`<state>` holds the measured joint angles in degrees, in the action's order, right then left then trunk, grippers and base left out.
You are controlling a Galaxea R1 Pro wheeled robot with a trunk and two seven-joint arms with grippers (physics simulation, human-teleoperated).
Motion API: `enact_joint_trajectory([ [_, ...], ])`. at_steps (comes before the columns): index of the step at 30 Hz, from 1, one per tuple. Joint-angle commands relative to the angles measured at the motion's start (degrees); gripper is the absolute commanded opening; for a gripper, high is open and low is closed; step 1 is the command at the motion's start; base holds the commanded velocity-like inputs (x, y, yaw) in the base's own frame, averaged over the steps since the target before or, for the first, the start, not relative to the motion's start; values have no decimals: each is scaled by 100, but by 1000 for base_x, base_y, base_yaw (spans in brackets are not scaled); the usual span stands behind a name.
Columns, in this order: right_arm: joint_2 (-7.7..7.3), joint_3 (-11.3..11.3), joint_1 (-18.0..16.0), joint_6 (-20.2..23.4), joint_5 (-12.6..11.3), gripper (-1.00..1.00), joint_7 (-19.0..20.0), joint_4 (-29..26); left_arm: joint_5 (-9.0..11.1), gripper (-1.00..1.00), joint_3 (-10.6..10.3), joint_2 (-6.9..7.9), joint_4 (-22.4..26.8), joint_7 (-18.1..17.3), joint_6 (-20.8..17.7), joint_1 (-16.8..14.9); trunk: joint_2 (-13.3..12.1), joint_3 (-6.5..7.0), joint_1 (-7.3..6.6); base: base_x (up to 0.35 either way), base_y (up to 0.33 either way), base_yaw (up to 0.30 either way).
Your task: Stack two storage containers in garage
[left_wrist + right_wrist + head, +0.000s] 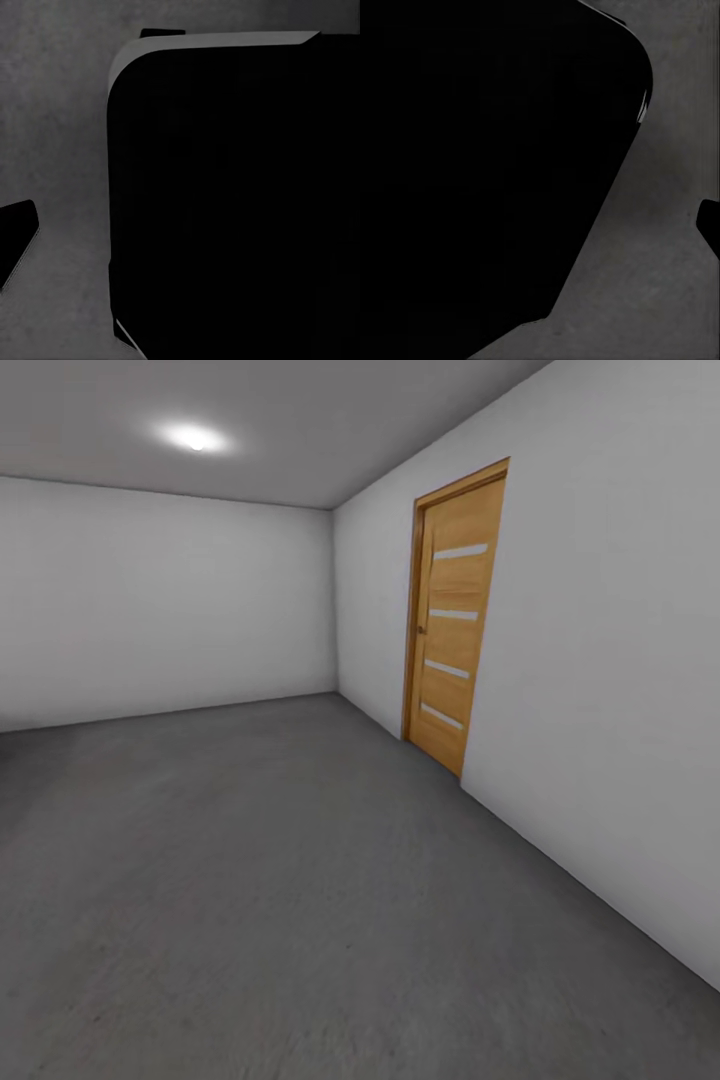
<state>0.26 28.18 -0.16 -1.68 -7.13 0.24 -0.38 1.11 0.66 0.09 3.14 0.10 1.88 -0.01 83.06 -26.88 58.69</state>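
I am in the garage, facing a corner of plain white walls. The dark grey mottled concrete floor (250, 880) stretches ahead of me. The two storage containers are out of view, and so is the living room. In the left wrist view a large black rounded part of my own body (232, 195) stands over the floor, with one dark fingertip (19, 241) at the frame's edge. The right wrist view has the same black bulk (487, 165) and a sliver of a dark fingertip (709, 225) over grey concrete. Neither view lets me judge how the jaws stand.
A wooden door (455, 615) with several pale horizontal strips is shut in the right wall (610, 690). The far wall (160, 600) meets it at a corner. A ceiling spotlight (195, 437) glows above. Open concrete lies ahead and to the left.
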Motion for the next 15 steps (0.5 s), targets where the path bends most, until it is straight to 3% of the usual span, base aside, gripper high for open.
enact_joint_trajectory([
  [1,0,47,-2,-19,-60,100,2,3,12,100,5,0,2,2,13,0,2,-4,3,323,0,0],
  [9,2,47,-2,-25,-55,100,2,3,12,100,5,0,2,5,43,0,2,-4,3,323,0,-8],
  [15,7,47,-2,-25,-52,100,2,3,12,100,5,0,2,5,49,0,2,-4,3,323,0,-190],
])
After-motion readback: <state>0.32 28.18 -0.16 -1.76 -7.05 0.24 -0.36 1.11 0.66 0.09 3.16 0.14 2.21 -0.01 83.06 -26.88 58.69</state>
